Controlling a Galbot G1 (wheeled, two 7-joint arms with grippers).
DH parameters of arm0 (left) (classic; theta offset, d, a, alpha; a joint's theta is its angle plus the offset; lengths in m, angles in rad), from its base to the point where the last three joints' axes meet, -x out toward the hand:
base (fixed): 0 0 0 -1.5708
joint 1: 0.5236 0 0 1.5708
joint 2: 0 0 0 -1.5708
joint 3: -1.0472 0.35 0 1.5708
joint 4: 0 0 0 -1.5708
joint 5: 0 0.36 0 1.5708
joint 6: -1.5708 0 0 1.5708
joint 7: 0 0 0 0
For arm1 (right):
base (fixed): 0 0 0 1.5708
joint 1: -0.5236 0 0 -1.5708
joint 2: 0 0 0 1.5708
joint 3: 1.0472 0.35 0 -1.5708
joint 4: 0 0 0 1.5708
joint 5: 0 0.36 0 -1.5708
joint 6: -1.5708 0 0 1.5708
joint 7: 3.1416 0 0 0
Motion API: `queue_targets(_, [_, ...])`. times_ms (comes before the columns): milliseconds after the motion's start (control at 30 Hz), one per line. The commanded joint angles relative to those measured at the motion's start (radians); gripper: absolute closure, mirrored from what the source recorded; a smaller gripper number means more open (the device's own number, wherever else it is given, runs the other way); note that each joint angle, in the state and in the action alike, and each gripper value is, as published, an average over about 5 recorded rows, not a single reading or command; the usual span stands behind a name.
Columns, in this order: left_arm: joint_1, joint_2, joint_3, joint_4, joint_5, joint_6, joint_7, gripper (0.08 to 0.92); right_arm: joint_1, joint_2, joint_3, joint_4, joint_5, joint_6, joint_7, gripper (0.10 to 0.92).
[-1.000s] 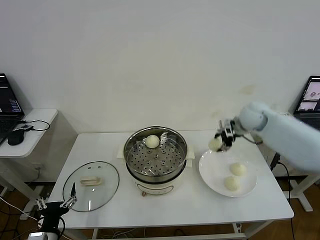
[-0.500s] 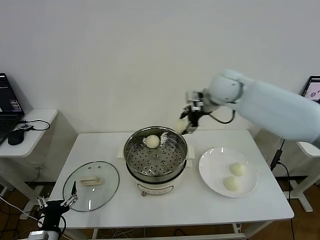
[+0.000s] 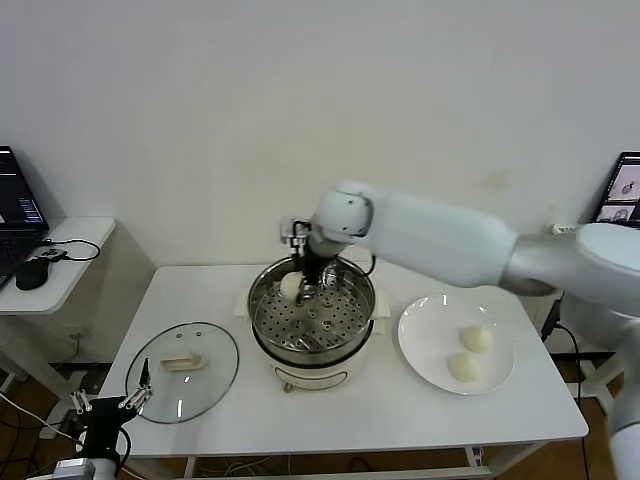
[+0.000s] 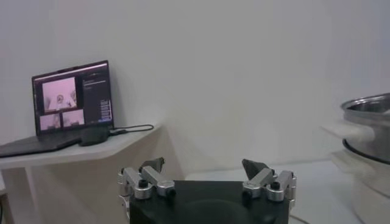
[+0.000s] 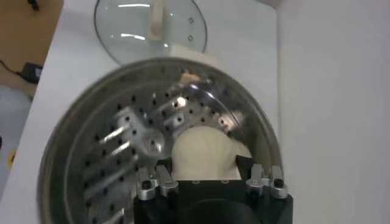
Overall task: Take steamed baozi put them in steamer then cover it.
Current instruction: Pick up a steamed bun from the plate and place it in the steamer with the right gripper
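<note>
My right gripper (image 3: 304, 279) hangs inside the steamer (image 3: 330, 325), low over its far-left part, shut on a steamed baozi (image 3: 291, 287). In the right wrist view that off-white baozi (image 5: 204, 153) sits between the fingers (image 5: 244, 165) of the gripper (image 5: 204, 171), above the perforated steel floor of the steamer (image 5: 109, 152). Two more baozi (image 3: 477, 339) (image 3: 463, 367) lie on the white plate (image 3: 425, 350). The glass cover (image 3: 182, 372) rests flat on the table left of the steamer, and shows in the right wrist view as well (image 5: 149, 27). My left gripper (image 3: 110, 408) waits open by the table's front left corner.
The left wrist view shows my left gripper (image 4: 203, 164) with nothing between its fingers and the steamer's rim (image 4: 368, 115) off to one side. A side desk with a laptop (image 3: 20, 215) stands to the left. A second laptop (image 3: 622, 190) is at the far right.
My right arm has carried a baozi from above the plate leftward across the steamer's back rim and down into the basket. The left arm has stayed where it was.
</note>
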Motion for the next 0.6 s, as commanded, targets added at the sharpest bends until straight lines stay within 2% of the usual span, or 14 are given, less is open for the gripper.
queue_targets(33, [-0.001,0.0,0.0,0.001,0.0,-0.001,0.0,0.177,-0.06,0.14,-0.012,-0.121,0.001,-0.026,0.036,0.372])
queue_targets(433, [0.0,-0.003,-0.001,0.004,-0.002,-0.004,0.0,0.177,-0.106,0.164,0.004,-0.201,-0.083,-0.021,0.043,0.363])
queue_targets(600, [-0.001,-0.005,0.002,0.004,-0.001,-0.003,0.0,0.177,-0.09,0.133,0.015,-0.176,-0.075,-0.015,0.004,0.255])
